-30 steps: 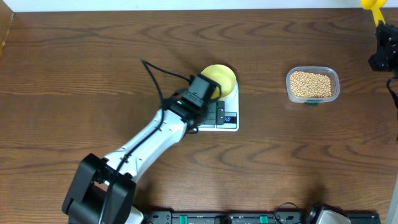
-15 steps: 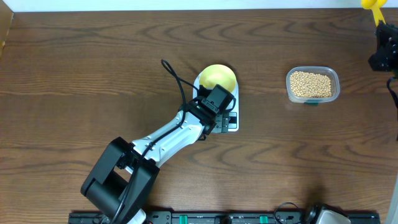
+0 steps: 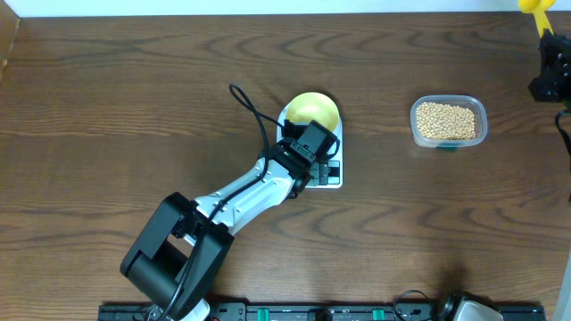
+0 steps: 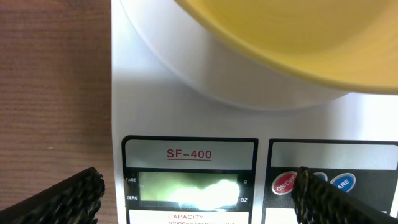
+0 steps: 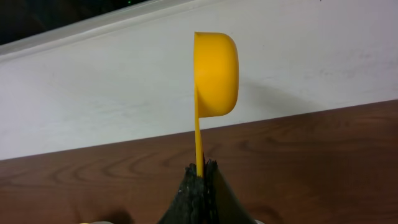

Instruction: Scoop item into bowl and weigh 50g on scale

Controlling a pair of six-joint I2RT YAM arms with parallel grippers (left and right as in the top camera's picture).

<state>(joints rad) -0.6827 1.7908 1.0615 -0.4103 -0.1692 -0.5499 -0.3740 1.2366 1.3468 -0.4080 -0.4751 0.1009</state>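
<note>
left tool (image 4: 198,196) splayed over scale (image 4: 186,99) front, arm (image 3: 241,190) outstretched (bowl (image 4: 298,37) beyond)

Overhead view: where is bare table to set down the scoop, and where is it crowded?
Bare wood lies between the scale and the bean tub, left of the left arm, and between the tub and the table's near edge. It is crowded at the scale, where the bowl sits and the left gripper hovers.
</note>
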